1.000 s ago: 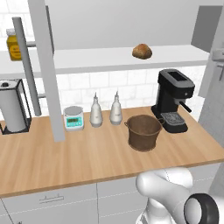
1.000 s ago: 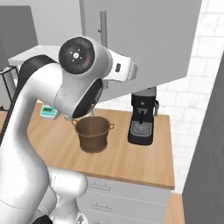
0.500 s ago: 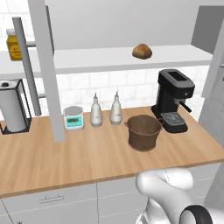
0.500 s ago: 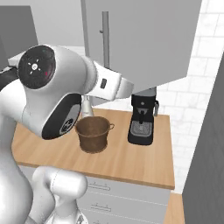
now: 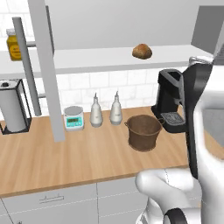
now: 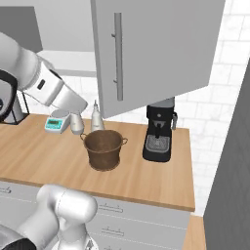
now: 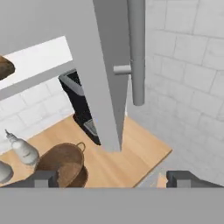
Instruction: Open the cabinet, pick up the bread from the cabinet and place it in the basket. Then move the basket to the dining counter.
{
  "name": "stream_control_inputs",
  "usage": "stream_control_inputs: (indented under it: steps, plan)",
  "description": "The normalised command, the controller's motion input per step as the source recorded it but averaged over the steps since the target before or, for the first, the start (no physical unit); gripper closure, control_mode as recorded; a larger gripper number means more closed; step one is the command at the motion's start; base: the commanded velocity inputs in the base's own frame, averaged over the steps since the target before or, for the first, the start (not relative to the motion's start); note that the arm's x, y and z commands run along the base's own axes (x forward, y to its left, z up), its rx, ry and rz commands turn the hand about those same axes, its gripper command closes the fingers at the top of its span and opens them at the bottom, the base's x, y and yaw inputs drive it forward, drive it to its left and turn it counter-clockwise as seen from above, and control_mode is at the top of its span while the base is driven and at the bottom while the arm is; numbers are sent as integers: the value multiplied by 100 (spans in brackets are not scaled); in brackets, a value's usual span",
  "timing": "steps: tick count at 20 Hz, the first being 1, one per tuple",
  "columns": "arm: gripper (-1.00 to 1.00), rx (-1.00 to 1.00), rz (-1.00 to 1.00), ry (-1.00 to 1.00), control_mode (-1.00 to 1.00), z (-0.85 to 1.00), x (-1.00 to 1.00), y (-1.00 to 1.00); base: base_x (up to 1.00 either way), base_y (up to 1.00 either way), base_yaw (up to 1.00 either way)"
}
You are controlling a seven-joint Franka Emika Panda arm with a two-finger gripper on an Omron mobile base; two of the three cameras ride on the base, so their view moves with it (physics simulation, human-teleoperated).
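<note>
Black coffee machine [image 5: 171, 105], 2 white bottles [image 5: 96, 113], scale [image 5: 73, 118], paper towel [image 5: 12, 109].

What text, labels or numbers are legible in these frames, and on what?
None can be read.
Small teal-and-white kitchen scale: the display patch is too blurred to read.
Yellow jar with pale lid: label too small to read.
Black coffee machine: no visible markings.

Even, soft rendered light fills all three views, bright with no glare or hot spots. The basket [image 5: 144, 131] casts only a faint shadow on the bench [image 5: 65, 153], and the bread [image 5: 142, 51] leaves a soft dark patch on the shelf [image 5: 100, 57]. Edges look slightly soft and low in detail; straight lines stay straight out to the borders.
</note>
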Motion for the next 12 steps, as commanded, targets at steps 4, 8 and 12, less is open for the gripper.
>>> stream_control_inputs:
  steps: [4,8,12]
  plan:
    - [-100,20,-43,-1,-100,-13,83,95,0,0,0]
    - [-100,25,-47,-39,-100,-34,68,19,0,0,0]
    - [-100,26,-48,-60,-100,-42,33,-9,0,0,0]
